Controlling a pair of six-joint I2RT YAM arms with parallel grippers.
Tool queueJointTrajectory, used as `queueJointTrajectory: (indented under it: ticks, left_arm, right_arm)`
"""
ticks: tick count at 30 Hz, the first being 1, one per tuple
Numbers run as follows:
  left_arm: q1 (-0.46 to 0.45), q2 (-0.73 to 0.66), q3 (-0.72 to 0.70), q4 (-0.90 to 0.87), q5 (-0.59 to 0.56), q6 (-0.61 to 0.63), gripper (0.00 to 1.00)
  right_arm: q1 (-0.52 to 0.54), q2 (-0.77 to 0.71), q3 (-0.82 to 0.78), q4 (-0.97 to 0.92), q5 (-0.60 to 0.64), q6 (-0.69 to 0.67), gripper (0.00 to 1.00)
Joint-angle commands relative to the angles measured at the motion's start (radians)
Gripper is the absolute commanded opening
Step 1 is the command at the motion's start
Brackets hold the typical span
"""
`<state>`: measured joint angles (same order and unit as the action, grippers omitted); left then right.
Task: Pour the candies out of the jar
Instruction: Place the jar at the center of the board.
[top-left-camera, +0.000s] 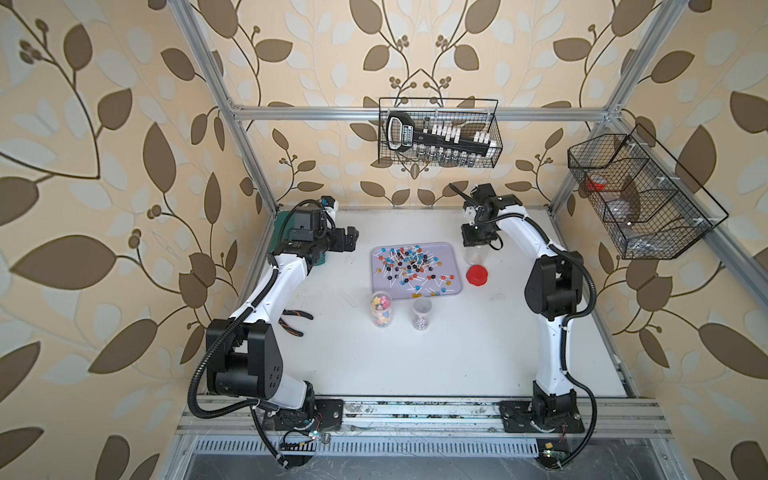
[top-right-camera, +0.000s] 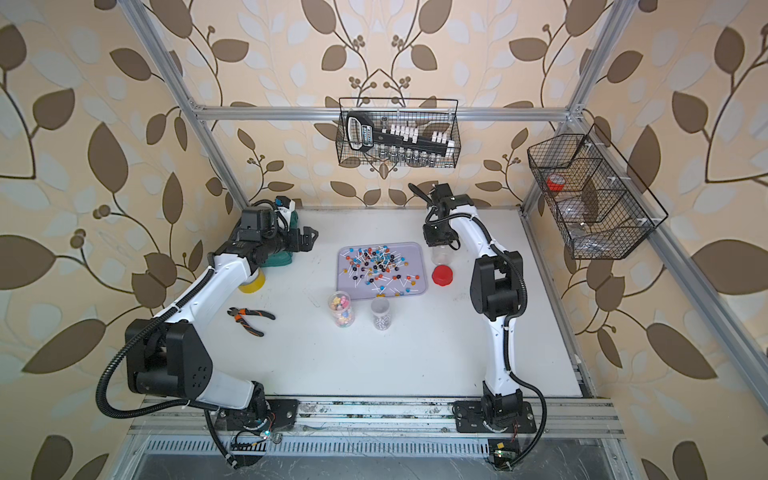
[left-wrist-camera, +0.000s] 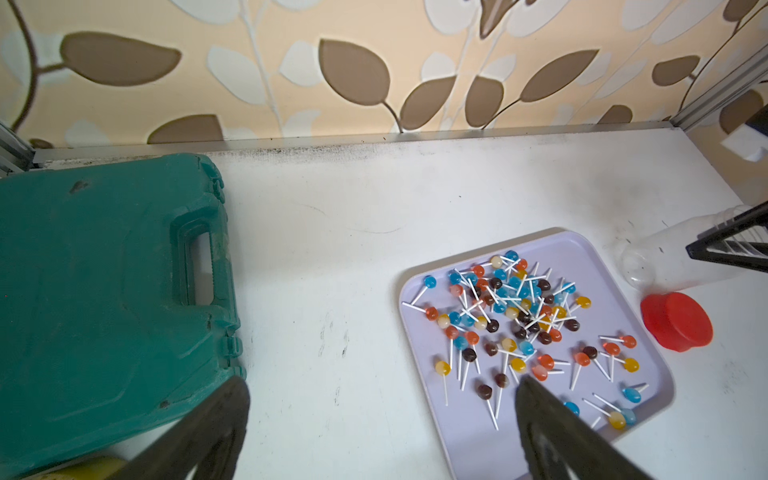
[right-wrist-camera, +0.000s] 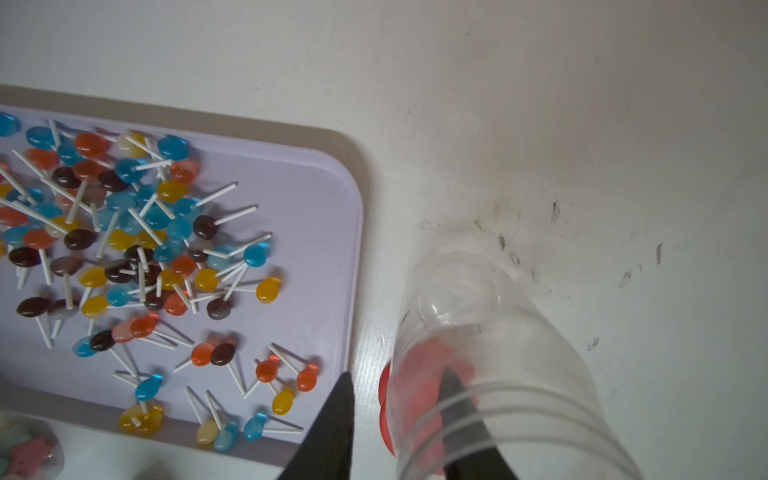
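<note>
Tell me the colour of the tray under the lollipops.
The tray is pale lilac; left wrist view.

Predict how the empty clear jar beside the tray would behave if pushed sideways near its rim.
The jar looks empty and thin-walled, so probably very light and easily shoved. It is tall for its base, so a high push would likely tip it. Being round, it might then roll toward the red lid or the tray.

Lollipops (top-left-camera: 409, 268) on lilac tray (top-left-camera: 448, 252), clear jar (top-left-camera: 476, 254) beside

White arms (top-left-camera: 274, 286), black joints (top-left-camera: 552, 286), seemingly ribbed cables (top-left-camera: 192, 386)
</note>
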<state>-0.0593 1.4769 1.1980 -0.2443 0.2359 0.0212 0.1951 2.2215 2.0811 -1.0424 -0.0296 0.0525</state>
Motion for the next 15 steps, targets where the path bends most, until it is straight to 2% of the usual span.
queueJointTrajectory:
  ticks: [1,12,15]
  left_arm:
    - [-0.004,0.0,0.049,-0.003,0.026,-0.005,0.99]
    - [-0.004,0.0,0.049,-0.003,0.032,-0.004,0.99]
    - [-0.004,0.0,0.051,-0.001,0.031,-0.007,0.99]
  right_arm:
    - [0.007,-0.02,0.025,0.008,0.025,-0.009,0.38]
    - [0.024,-0.12,0.037,0.042,0.109,-0.004,0.51]
    - [0.029,-0.164,0.041,0.055,0.119,0.004,0.57]
